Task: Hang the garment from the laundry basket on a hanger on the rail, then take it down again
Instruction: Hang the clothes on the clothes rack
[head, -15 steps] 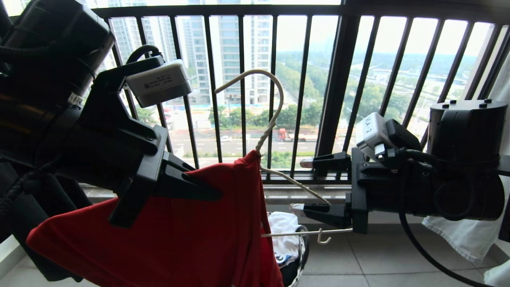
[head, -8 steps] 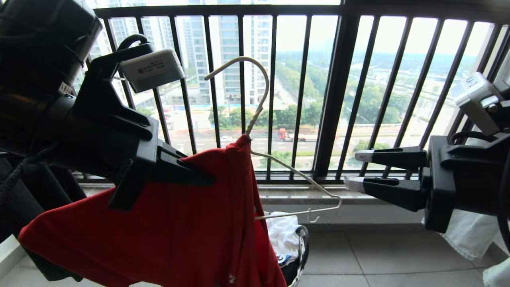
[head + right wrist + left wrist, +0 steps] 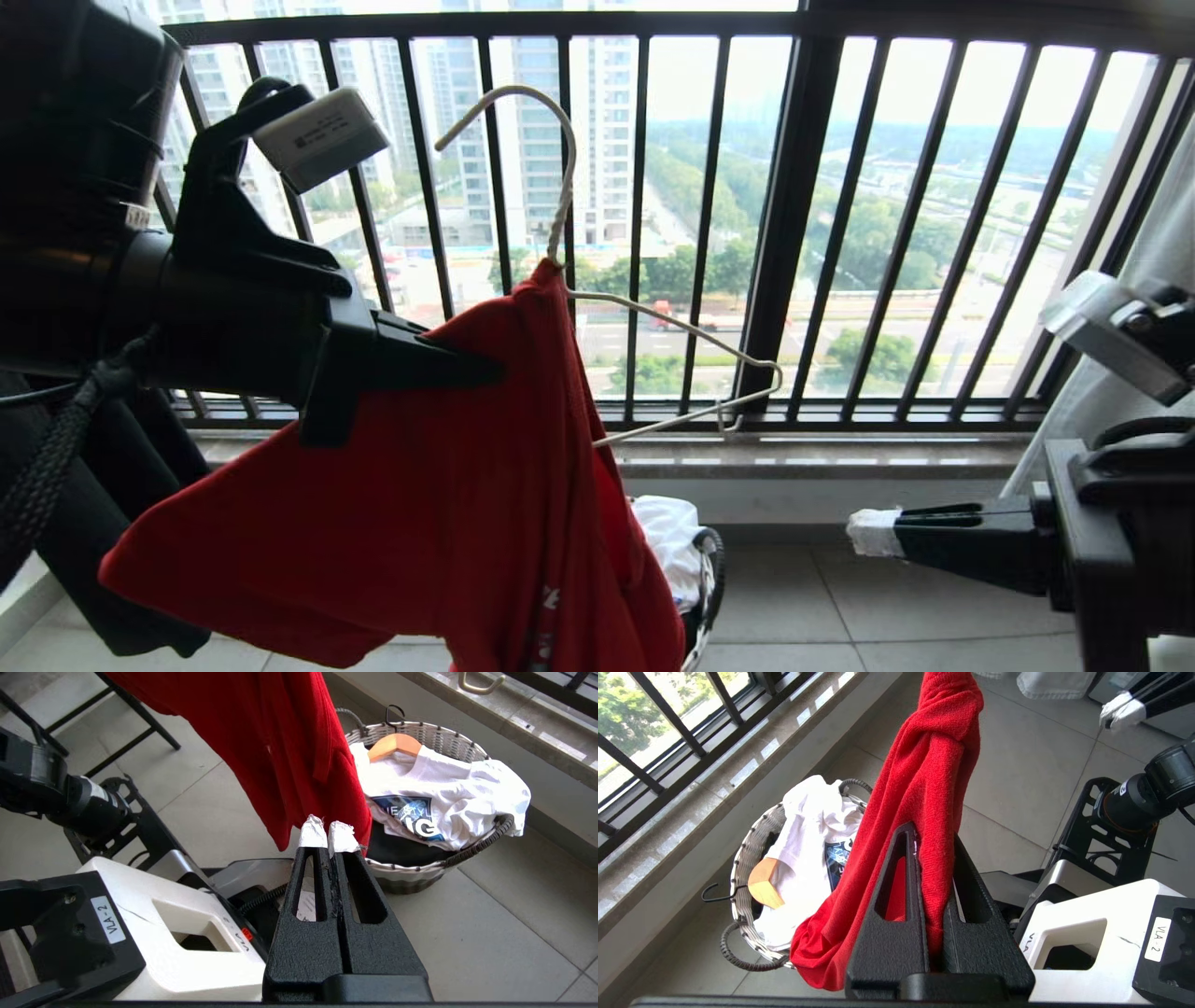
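Observation:
My left gripper (image 3: pixel 481 369) (image 3: pixel 931 833) is shut on the shoulder of the red garment (image 3: pixel 439 532) (image 3: pixel 924 765) (image 3: pixel 280 732), holding it up in front of the window bars. The garment hangs on one side of the cream wire hanger (image 3: pixel 558 224); the hanger's other arm sticks out bare to the right. My right gripper (image 3: pixel 868 532) (image 3: pixel 327 833) is shut and empty, low at the right, apart from the hanger. The laundry basket (image 3: pixel 711 569) (image 3: pixel 747 858) (image 3: pixel 434 732) stands on the floor below. The rail is out of view.
In the basket lie a white shirt with blue print (image 3: pixel 448 793), a wooden hanger (image 3: pixel 395 744) and dark cloth. The black barred window railing (image 3: pixel 794 233) is straight ahead. White cloth (image 3: pixel 1148 280) hangs at the right, dark clothing (image 3: pixel 103 523) at the left.
My right gripper, open around the hanger's bare arm a second ago, has pulled away to the right and shut. My left gripper has lifted the garment and hanger up and to the left.

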Robot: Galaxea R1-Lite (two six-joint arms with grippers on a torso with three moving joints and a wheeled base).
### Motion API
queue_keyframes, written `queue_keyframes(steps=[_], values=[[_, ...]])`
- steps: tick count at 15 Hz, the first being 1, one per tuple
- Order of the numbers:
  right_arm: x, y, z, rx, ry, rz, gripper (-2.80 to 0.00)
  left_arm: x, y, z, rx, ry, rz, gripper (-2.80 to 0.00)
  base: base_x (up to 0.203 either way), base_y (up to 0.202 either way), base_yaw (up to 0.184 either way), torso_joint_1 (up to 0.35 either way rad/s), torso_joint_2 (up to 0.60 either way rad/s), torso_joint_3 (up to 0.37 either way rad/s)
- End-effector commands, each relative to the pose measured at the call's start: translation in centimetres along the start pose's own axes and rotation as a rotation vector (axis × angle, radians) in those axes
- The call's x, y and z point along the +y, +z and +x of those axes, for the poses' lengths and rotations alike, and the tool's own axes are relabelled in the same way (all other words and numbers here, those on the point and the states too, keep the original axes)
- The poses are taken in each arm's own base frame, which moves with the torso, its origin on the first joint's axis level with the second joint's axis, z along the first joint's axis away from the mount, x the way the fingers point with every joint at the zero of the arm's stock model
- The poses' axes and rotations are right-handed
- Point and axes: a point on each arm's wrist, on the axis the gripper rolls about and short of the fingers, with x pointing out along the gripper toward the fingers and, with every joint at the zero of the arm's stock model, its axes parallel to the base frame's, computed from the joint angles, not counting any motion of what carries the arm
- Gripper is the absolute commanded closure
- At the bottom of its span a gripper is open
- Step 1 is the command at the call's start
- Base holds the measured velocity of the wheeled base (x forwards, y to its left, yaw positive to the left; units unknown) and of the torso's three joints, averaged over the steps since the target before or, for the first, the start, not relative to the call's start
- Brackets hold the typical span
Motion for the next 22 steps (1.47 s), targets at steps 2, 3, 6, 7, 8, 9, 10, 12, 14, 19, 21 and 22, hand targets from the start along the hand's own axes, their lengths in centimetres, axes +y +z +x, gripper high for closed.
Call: queue_keyframes(steps=[2, 3, 6, 7, 8, 9, 10, 12, 14, 19, 21, 22], values=[[2.0, -2.2, 7.7, 0.09, -0.057, -0.06, 0.0, -1.5, -0.7, -2.6, -0.141, 0.034, -0.004, 0.0, 0.0, 0.0, 0.0, 0.0, 0.0, 0.0], [2.2, -2.5, 8.9, 0.078, -0.088, -0.054, 0.0, -1.4, -0.3, -2.9, -0.174, 0.042, -0.004, 0.0, 0.0, 0.0, 0.0, 0.0, 0.0, 0.0], [2.4, -2.3, 10.6, 0.034, -0.154, 0.009, 0.0, -1.1, -0.5, -1.9, -0.152, 0.026, -0.01, 0.0, 0.0, 0.0, 0.0, 0.0, 0.0, 0.0], [2.4, -2.3, 10.9, 0.033, -0.178, 0.01, 0.0, -1.1, -0.5, -1.9, -0.151, 0.026, -0.012, 0.0, 0.0, 0.0, 0.0, 0.0, 0.0, 0.0], [2.4, -2.3, 11.0, 0.022, -0.18, 0.013, -2.8, -1.2, -0.5, -1.9, -0.152, 0.024, -0.01, 0.0, 0.0, 0.0, 0.0, 0.0, 0.0, 0.0], [2.6, -2.2, 11.2, 0.002, -0.172, 0.031, -2.8, -1.3, -0.5, -1.8, -0.148, 0.015, -0.009, 0.0, 0.0, 0.0, 0.0, 0.0, 0.0, 0.0], [2.6, -2.3, 11.9, 0.001, -0.186, 0.044, -2.8, -1.4, -0.6, -1.6, -0.144, 0.005, -0.008, 0.0, 0.0, 0.0, 0.0, 0.0, 0.0, 0.0], [2.5, -2.9, 13.7, 0.022, -0.251, 0.051, -2.8, -1.3, -0.6, -1.4, -0.14, 0.003, -0.01, 0.0, 0.0, 0.0, 0.0, 0.0, 0.0, 0.0], [3.0, -3.3, 14.7, 0.024, -0.279, 0.054, -2.8, -1.2, -0.7, -1.2, -0.135, 0.002, -0.013, 0.0, 0.0, 0.0, 0.0, 0.0, 0.0, 0.0], [4.1, -3.4, 14.9, 0.009, -0.305, 0.032, -2.8, -1.2, -0.6, -1.1, -0.133, 0.002, -0.014, 0.0, 0.0, 0.0, 0.0, 0.0, 0.0, 0.0], [4.6, -3.3, 14.3, -0.001, -0.285, 0.025, -2.8, -0.9, -0.7, -0.6, -0.122, 0.001, -0.019, 0.0, 0.0, 0.0, 0.0, 0.0, 0.0, 0.0], [5.1, -3.3, 13.9, -0.005, -0.269, 0.015, -2.8, -0.8, -0.8, -0.4, -0.117, 0.001, -0.022, 0.0, 0.0, 0.0, 0.0, 0.0, 0.0, 0.0]])
